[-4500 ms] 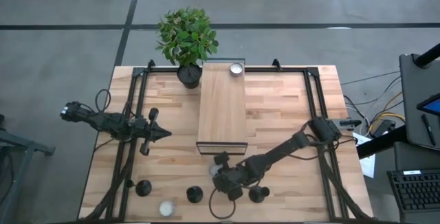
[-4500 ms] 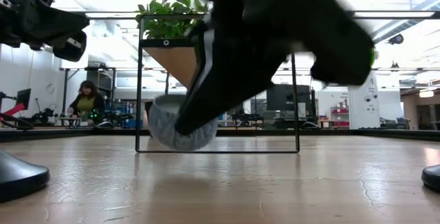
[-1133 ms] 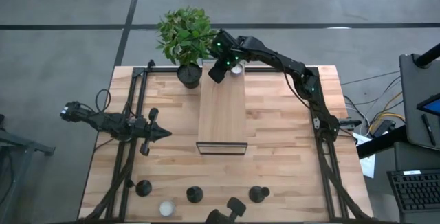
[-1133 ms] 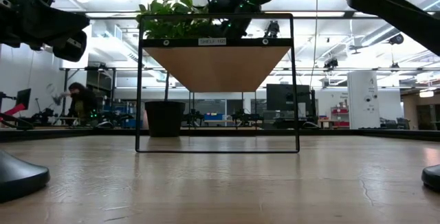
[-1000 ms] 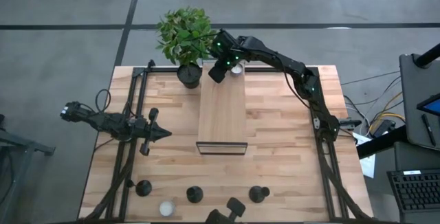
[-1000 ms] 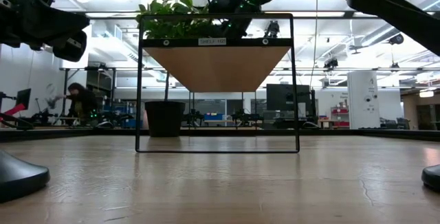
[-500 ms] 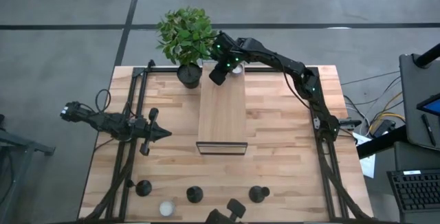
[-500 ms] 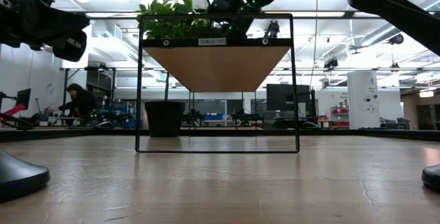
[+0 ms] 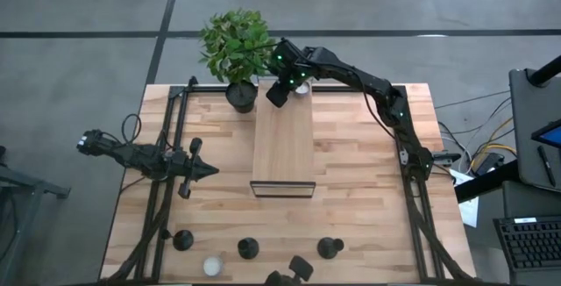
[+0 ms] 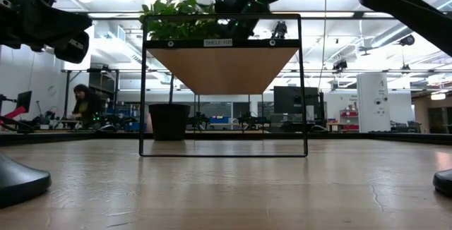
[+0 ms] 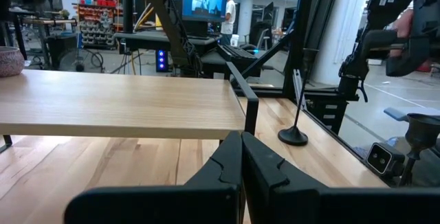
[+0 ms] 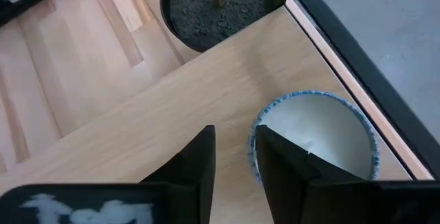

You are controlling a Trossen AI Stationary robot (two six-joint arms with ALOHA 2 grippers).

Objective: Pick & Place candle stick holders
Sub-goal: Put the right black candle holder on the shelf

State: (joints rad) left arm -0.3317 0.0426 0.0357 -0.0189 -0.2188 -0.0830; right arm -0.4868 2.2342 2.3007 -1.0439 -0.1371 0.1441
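Right gripper (image 9: 276,94) hovers over the far end of the wooden shelf (image 9: 283,141), close to the plant pot (image 9: 241,98). In its wrist view the two fingers stand slightly parted with nothing between them. Just beside one finger sits a small white cup (image 12: 316,141) with a blue-speckled rim, empty and white inside. It rests on the shelf top near the far corner. The plant pot is dark and round, filled with grey gravelly soil around a thin stem, and it stands on the table (image 9: 368,189) just beside the shelf's edge.

The left gripper (image 9: 207,170) waits above the left half of the table, pointing towards the shelf, its fingers pressed together and empty.

The three candle stick holders (image 9: 248,248) stand well apart from both arms, in a loose row along the near edge of the table. One is at the left, one in the middle and one to the right. A flat white tealight (image 9: 210,266) lies between the left and middle holders, slightly nearer the edge.
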